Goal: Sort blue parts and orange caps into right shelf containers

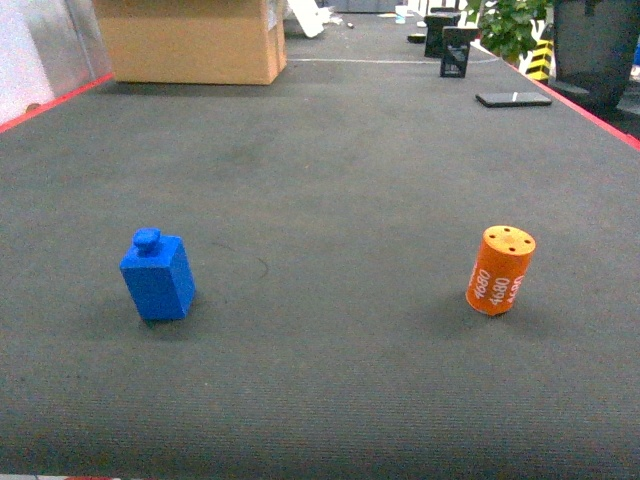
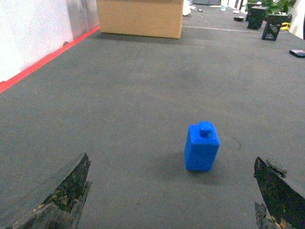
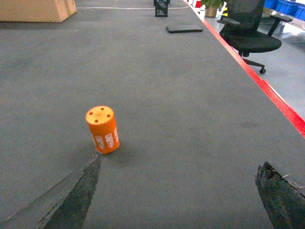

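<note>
The only container plainly before me is a cardboard box (image 1: 190, 40) at the far left of the dark mat (image 1: 330, 160), and its inside is hidden from every view; blue shapes at the top right corner of my right wrist view may be crates, too cropped to tell. On the mat I count one blue part (image 1: 158, 276), a block with a round knob on top, standing at near left, and one orange cap (image 1: 500, 270), a cylinder with holes in its top and white lettering on its side, upright at near right, well apart from the part. My left gripper (image 2: 174, 200) is spread wide, fingers (image 2: 62, 193) at the bottom corners, the blue part ahead between them, untouched. My right gripper (image 3: 176, 195) is likewise spread, the orange cap just beyond its left finger. The right wrist and head views show a black office chair (image 3: 250, 36) beyond the red edge (image 3: 267, 90); the head view shows neither gripper.
</note>
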Robot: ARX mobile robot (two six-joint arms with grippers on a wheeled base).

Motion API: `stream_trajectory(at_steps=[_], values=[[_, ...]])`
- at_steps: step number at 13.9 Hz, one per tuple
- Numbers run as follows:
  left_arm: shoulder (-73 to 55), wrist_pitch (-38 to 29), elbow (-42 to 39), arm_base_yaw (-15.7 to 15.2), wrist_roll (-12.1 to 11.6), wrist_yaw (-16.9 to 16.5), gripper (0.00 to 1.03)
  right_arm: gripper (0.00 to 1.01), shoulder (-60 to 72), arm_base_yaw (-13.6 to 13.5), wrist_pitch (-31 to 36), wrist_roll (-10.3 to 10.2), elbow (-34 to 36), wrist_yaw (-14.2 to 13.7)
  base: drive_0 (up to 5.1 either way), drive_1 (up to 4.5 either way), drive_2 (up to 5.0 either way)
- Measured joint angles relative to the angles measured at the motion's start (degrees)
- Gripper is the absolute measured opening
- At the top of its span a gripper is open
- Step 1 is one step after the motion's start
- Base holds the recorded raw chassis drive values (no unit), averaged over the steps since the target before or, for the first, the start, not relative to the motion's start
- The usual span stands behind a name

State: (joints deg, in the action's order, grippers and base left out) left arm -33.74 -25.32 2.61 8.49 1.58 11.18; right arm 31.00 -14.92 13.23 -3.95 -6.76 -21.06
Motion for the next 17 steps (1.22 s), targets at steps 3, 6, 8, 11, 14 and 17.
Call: stream_trajectory(at_steps=[3,6,8,11,14,17], values=[[-36.28,-27.87,12.2,-0.02,0.24,-2.27,0.98,0.98,32.39,1.97,23.17,-0.33,-11.37,4.15,0.0,0.0,0.0],[-54.58,-29.51,20.81,0.07,1.49,-2.89,0.98,0.98,54.31,2.23,28.11,-0.72,-21.33,6.12,0.0,0.0,0.0],[-59.12,-30.49,25.33,1.25,1.53,-2.49,0.98,0.98,62.4,2.21,28.39,-0.79,-26.64,6.12,0.0,0.0,0.0],[-65.85,-30.27,29.59,2.58,2.21,-2.4,0.98,0.98,68.15,1.9,27.43,-1.88,-31.65,6.51,0.0,0.0,0.0],[-69.55,-29.79,33.4,2.84,2.49,-2.75,0.98,0.98,71.58,1.6,27.06,-3.69,-34.75,7.67,0.0,0.0,0.0],[-72.89,-28.72,36.09,2.84,2.49,-3.43,0.98,0.98,75.1,1.05,26.23,-4.39,-37.53,7.69,0.0,0.0,0.0]])
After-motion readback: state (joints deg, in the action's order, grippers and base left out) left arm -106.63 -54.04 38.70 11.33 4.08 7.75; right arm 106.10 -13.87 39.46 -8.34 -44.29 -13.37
